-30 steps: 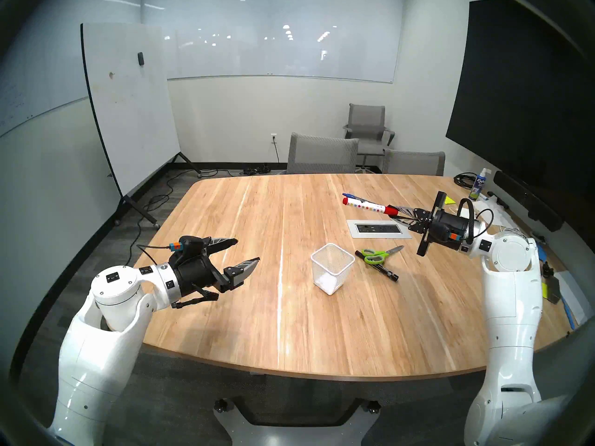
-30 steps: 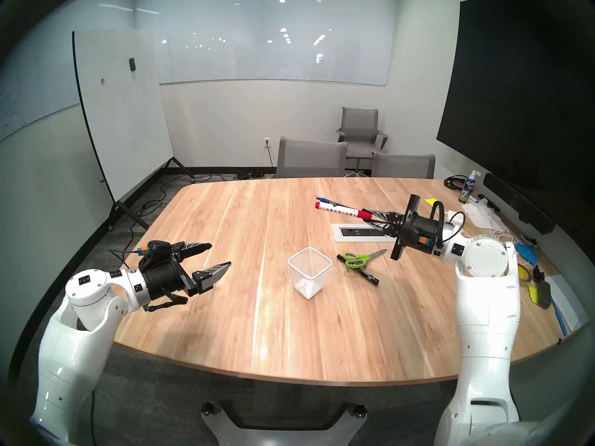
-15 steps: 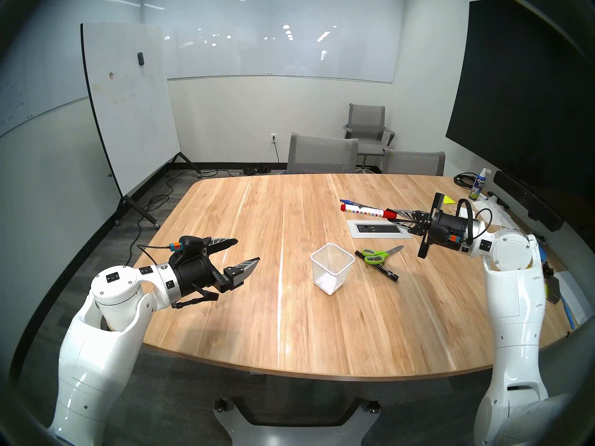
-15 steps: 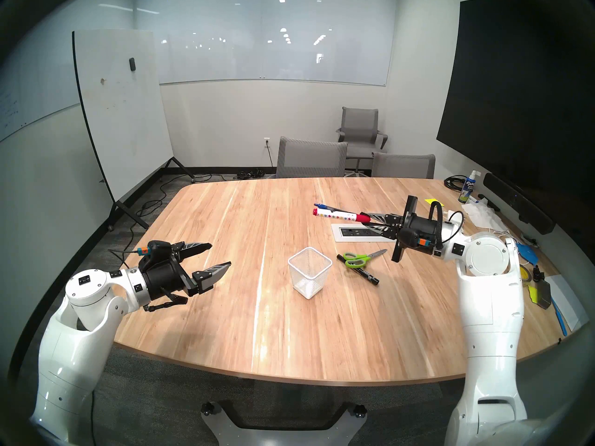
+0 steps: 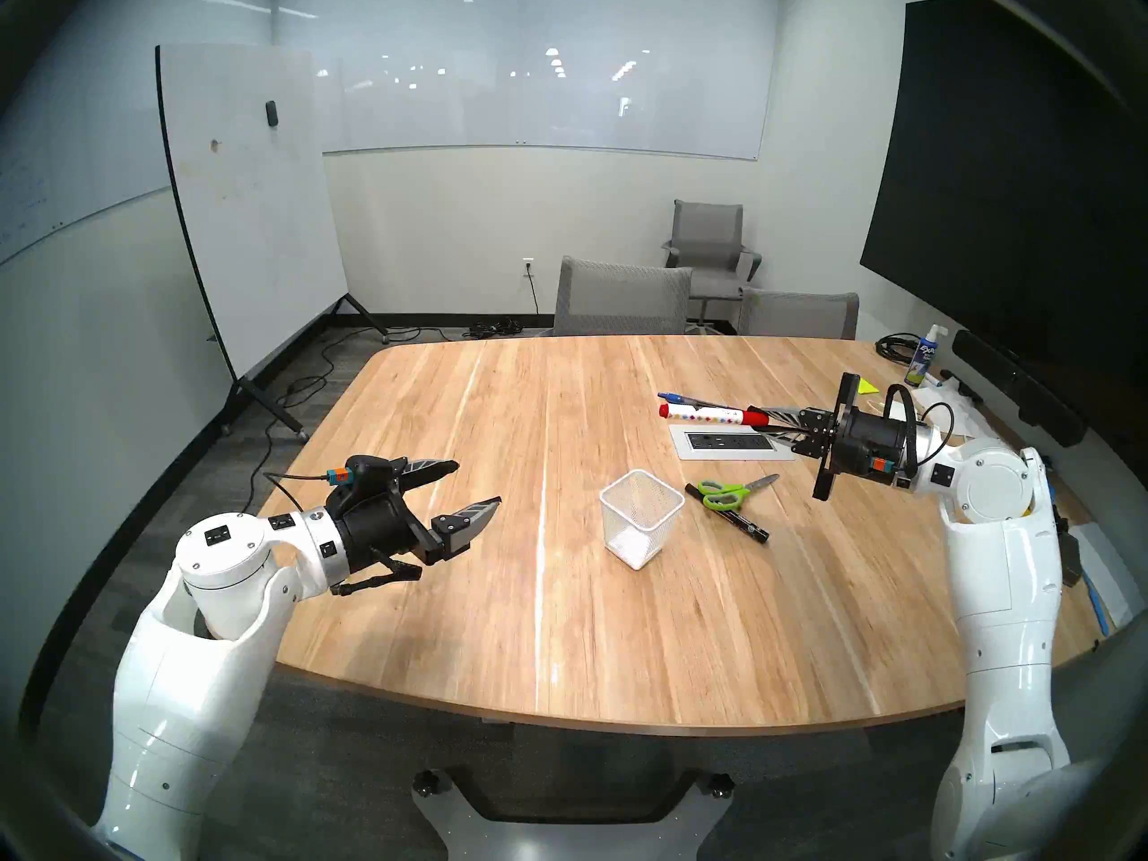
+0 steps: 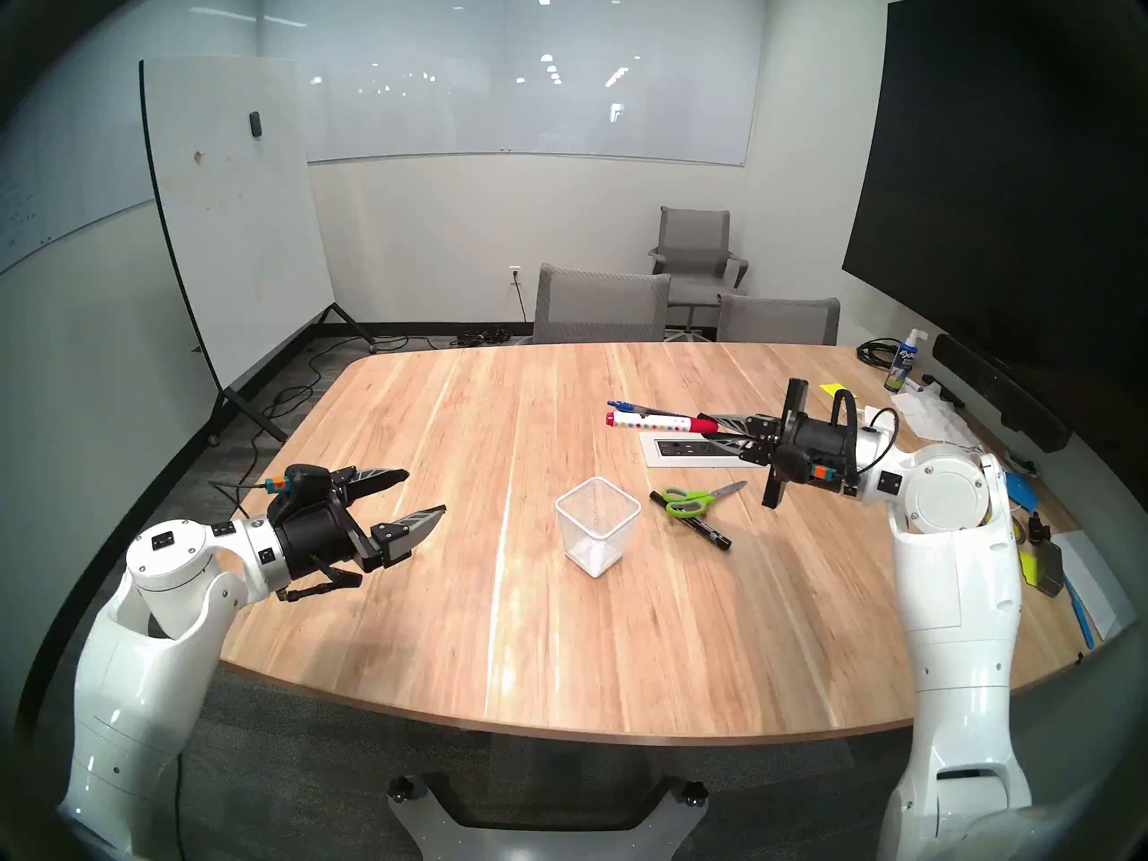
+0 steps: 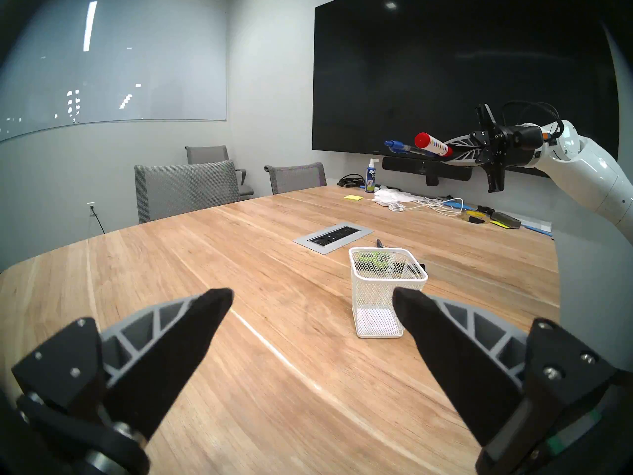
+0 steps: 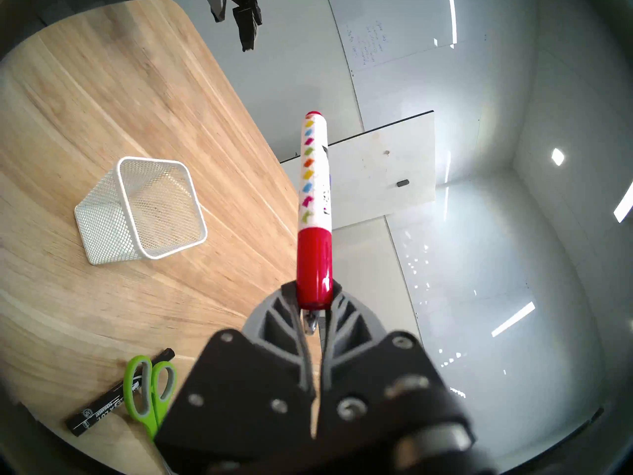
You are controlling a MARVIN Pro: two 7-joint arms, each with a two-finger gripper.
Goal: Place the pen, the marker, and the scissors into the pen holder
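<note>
In the head view, the right gripper [image 5: 770, 420] is clamping the thick white marker with red cap [image 5: 708, 413] and the slim blue-capped pen [image 5: 689, 400] together, level, above the far right part of the wooden table [image 5: 435, 592]. The white wire-mesh pen holder [image 5: 640, 527] is standing empty near the middle; the lime-green scissors [image 5: 730, 493] are lying across a black marker [image 5: 736, 521] just beside it. The left gripper [image 5: 475, 487] is hanging wide open, holding nothing.

In the left wrist view, both held items are pointing sideways, so tipping them downward over the holder's rim looks necessary.

In the right wrist view, the grip is sitting on the red cap alone; lowering slowly should be keeping the pair from slipping.
</note>
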